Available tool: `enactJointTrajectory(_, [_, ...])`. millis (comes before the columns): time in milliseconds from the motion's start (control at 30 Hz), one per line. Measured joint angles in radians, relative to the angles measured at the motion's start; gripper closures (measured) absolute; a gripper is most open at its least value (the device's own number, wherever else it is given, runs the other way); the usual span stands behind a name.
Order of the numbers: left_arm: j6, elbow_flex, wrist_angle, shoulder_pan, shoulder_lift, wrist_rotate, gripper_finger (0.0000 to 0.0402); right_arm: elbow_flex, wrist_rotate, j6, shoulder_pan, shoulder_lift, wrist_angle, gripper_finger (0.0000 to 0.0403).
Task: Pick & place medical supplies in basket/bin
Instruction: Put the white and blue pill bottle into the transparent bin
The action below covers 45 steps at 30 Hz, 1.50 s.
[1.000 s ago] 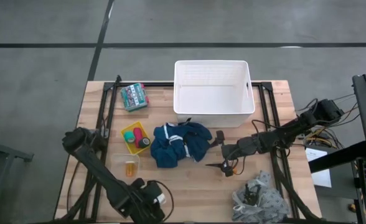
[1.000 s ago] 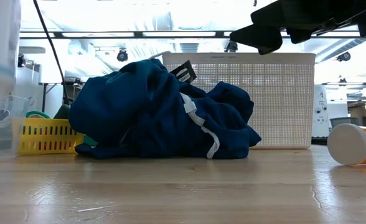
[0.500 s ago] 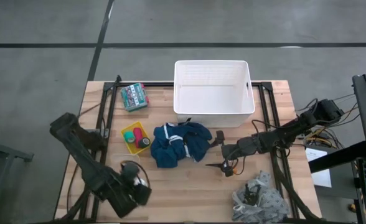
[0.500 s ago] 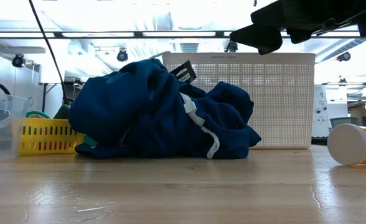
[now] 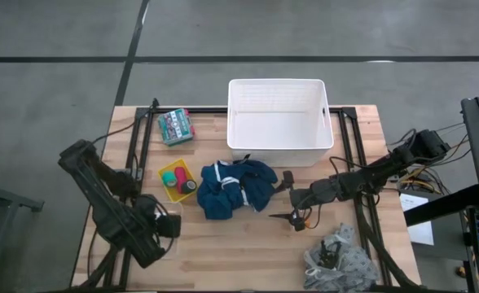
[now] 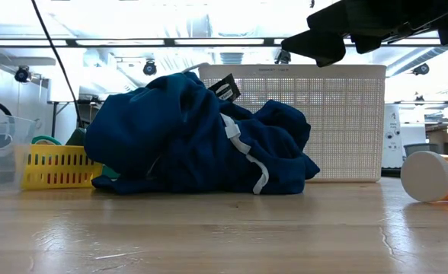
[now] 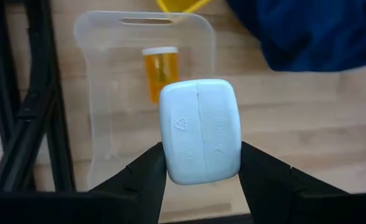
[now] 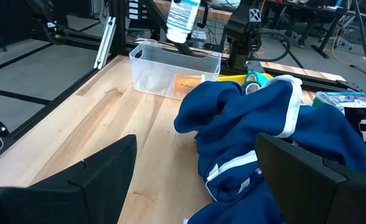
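My left gripper (image 7: 200, 149) is shut on a white plastic bottle (image 7: 200, 130) and hovers over the clear box (image 7: 108, 112), where a small orange pill bottle (image 7: 160, 71) lies. In the high view the left gripper (image 5: 166, 225) covers that box. My right gripper (image 5: 288, 198) is open, level with the table, right of the dark blue garment (image 5: 235, 189), touching nothing. Another orange bottle with a white cap (image 6: 430, 176) lies on its side by the right gripper. The yellow tray (image 5: 177, 181) holds tape rolls. The white tub (image 5: 279, 122) stands behind the garment. My left gripper pinches the white bottle between its two fingers (image 7: 149, 168), one on each broad side near the base (image 7: 198, 177). It comes from above, pointing down. The bottle (image 8: 183, 15) hangs clear of the table with its base up toward the wrist, above the clear box.
A flat green patterned packet (image 5: 176, 126) lies at the far left. A grey-white patterned cloth (image 5: 337, 256) sits at the near right corner. Black frame rails (image 5: 138, 155) run along both table sides. Bare wood (image 5: 239, 244) lies in front of the garment.
My left arm has swung from the table's near edge toward the left and far side, carrying the white bottle past the low camera until it is over the clear box. The right arm and the other things have stayed put.
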Motion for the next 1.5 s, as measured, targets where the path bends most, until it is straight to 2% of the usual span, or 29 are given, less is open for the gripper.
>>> enactJointTrajectory(333, [-0.050,-0.135,0.030,0.000,0.000,0.048,0.0217,0.000,0.000,0.001,0.000,0.000,0.000,0.0078])
enactJointTrajectory(900, [-0.049,-0.358,0.408,-0.002,0.000,0.073,0.0217,0.000,0.000,0.000,0.000,0.000,0.000,0.0078])
enactJointTrajectory(1233, [-0.050,-0.441,0.488,-0.002,0.000,0.074,0.0217,0.000,0.000,0.000,0.000,0.000,0.000,0.0078])
enactJointTrajectory(1500, [-0.050,-0.452,0.505,-0.002,0.000,0.074,0.0215,0.000,0.000,0.001,0.000,0.000,0.000,0.0078])
